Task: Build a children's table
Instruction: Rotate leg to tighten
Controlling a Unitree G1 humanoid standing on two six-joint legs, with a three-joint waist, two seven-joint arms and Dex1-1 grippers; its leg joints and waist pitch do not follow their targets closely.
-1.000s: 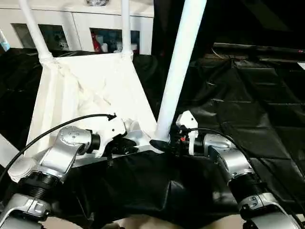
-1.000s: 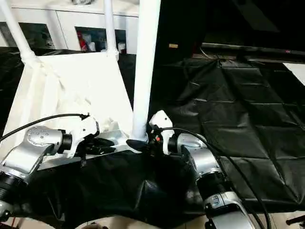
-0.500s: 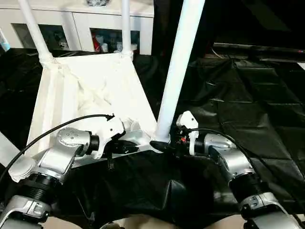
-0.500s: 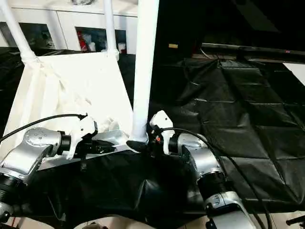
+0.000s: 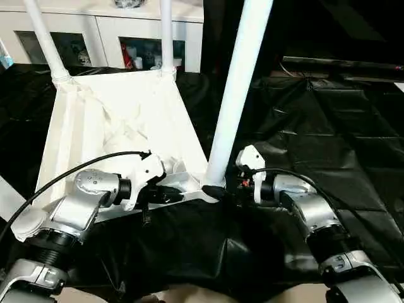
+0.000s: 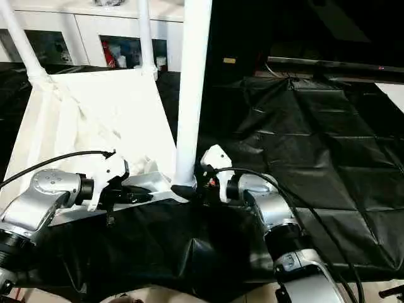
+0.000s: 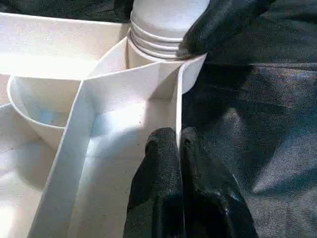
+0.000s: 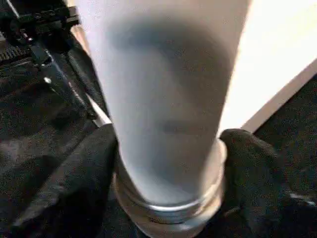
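black sheet (image 5: 328, 139) underneath, white cabinet (image 5: 107, 31) behind — far legs (image 5: 44, 41) upright

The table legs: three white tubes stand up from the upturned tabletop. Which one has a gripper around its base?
The thick near leg, in the tabletop's near corner socket: the right gripper straddles its threaded foot. The two far-corner legs stand untouched.

The tabletop (image 5: 120, 120) and its tube legs (image 5: 237, 88) are plain white, the underside ribbed. Black creased sheeting (image 5: 315, 132) covers the worktop. Both tools, left (image 7: 178, 198) and right (image 5: 218, 191), have black fingers on silver forearms; the far cabinet (image 5: 107, 25) is white.
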